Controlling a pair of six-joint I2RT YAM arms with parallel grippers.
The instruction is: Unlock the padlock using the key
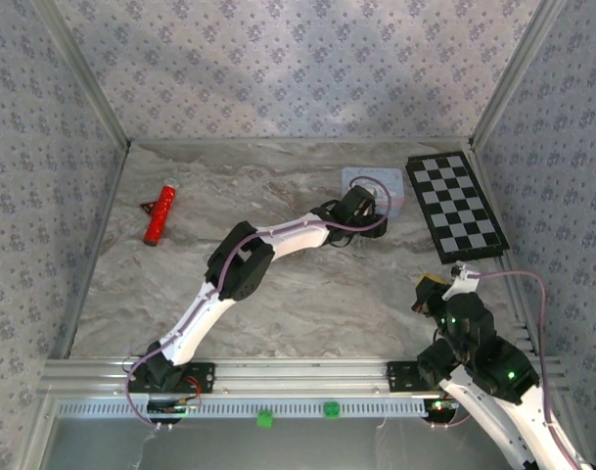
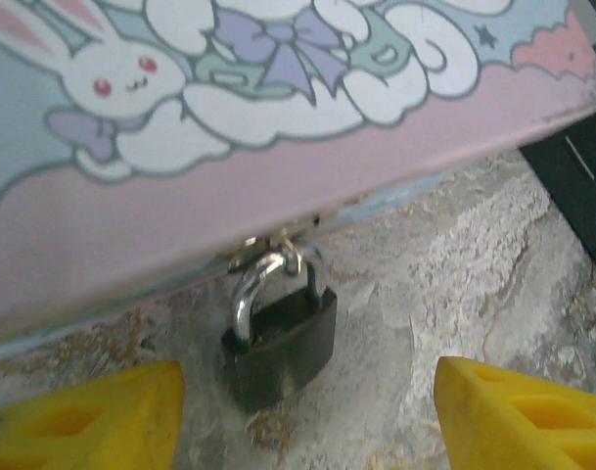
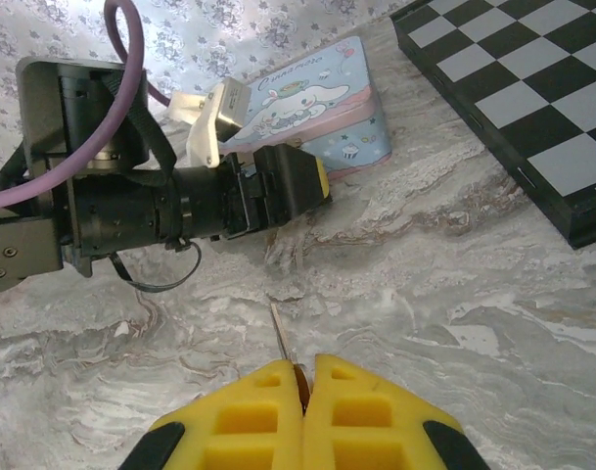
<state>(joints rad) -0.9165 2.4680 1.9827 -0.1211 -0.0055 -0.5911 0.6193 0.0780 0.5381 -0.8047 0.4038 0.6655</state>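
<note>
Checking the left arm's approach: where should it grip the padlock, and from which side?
Grip the padlock by its dark body, across the two side edges, coming from its free end, opposite the shackle hooked to the tin. The left gripper's open jaws flank it.

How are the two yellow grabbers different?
The left gripper is open, its fingers wide apart, facing the padlock; the right gripper is shut on the key. The left is by the tin, the right over bare table. Both have yellow fingers.
</note>
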